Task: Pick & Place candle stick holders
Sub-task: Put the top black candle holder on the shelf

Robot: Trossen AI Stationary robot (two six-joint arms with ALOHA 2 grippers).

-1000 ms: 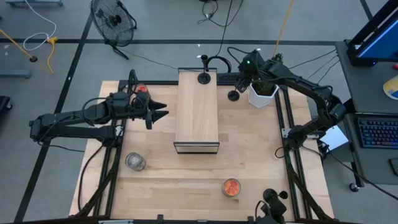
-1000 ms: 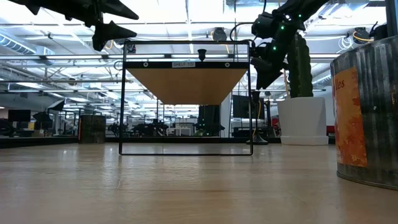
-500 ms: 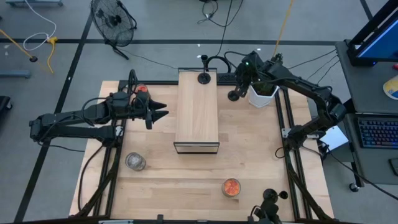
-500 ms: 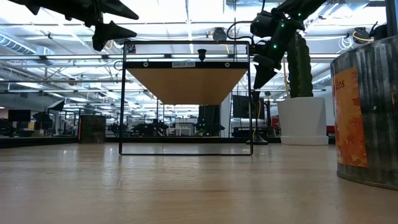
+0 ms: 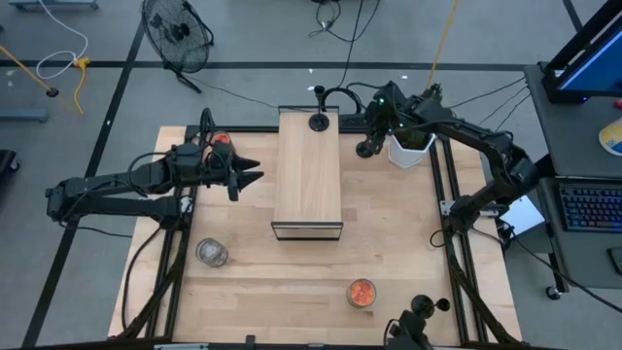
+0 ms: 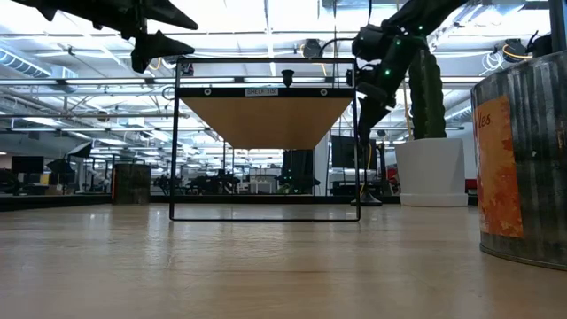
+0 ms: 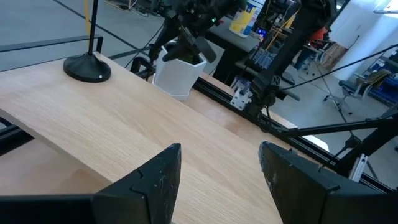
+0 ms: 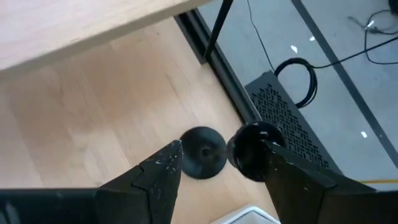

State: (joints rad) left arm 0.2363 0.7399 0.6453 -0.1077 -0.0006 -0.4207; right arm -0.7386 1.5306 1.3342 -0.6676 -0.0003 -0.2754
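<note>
One black holder (image 5: pixel 319 122) stands on its round base on the far end of the long wooden box (image 5: pixel 307 175). A second black holder (image 5: pixel 364 149) stands on the table beside the white pot (image 5: pixel 408 148). A black cabled device part moves at the near edge. My right gripper (image 8: pixel 221 149) is open above the second holder (image 8: pixel 202 152), a finger on either side and neither touching. My left gripper (image 5: pixel 251 176) is open and empty, raised left of the box. An orange-red cup (image 5: pixel 222 139), a clear-silvery cup (image 5: pixel 212 253) and another orange-red cup (image 5: pixel 362 293) stand on the table.
The box stands raised on a thin black frame (image 6: pixel 266 213). The white pot with the green cactus (image 6: pixel 431 168) stands right beside the second holder. The near orange-red cup (image 6: pixel 523 159) fills the low view's right. Cables lie beyond the far edge.
My right gripper has moved a little toward the table's left edge and down, closer to the black holder beside the white pot. Its fingers have stayed open.
</note>
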